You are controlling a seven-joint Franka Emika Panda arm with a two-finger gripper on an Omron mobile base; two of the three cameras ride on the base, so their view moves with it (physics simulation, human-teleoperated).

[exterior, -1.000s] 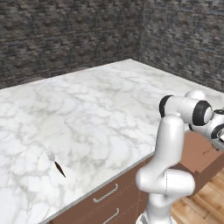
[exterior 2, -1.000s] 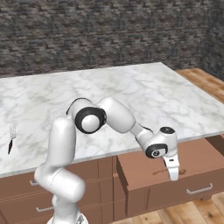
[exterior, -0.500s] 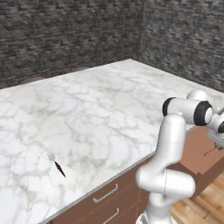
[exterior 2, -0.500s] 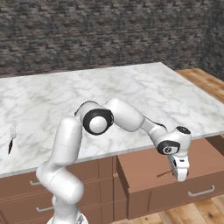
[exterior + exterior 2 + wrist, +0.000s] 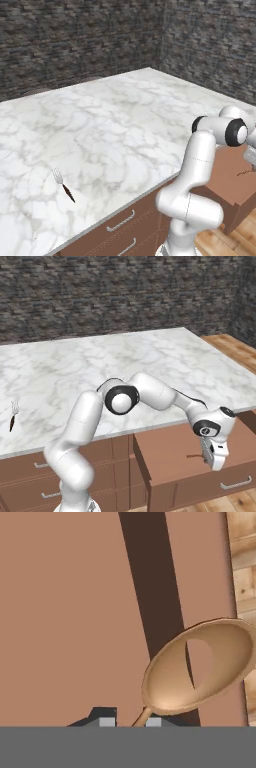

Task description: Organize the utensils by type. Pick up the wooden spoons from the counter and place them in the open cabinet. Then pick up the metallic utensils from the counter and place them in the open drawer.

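Right base view showed a fork (image 5: 13,415) lying far left on the marble counter (image 5: 125,366), well apart from the arm. Further right, the gripper (image 5: 216,462) hung over the open drawer (image 5: 172,456), its fingers (image 5: 106,721) pinched on a wooden spoon (image 5: 200,667) by the handle.

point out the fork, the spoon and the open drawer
fork (image 5: 62,183), left base view, on its neck.
spoon (image 5: 200,667), hand view, on its bowl.
open drawer (image 5: 170,453), right base view, on its floor.
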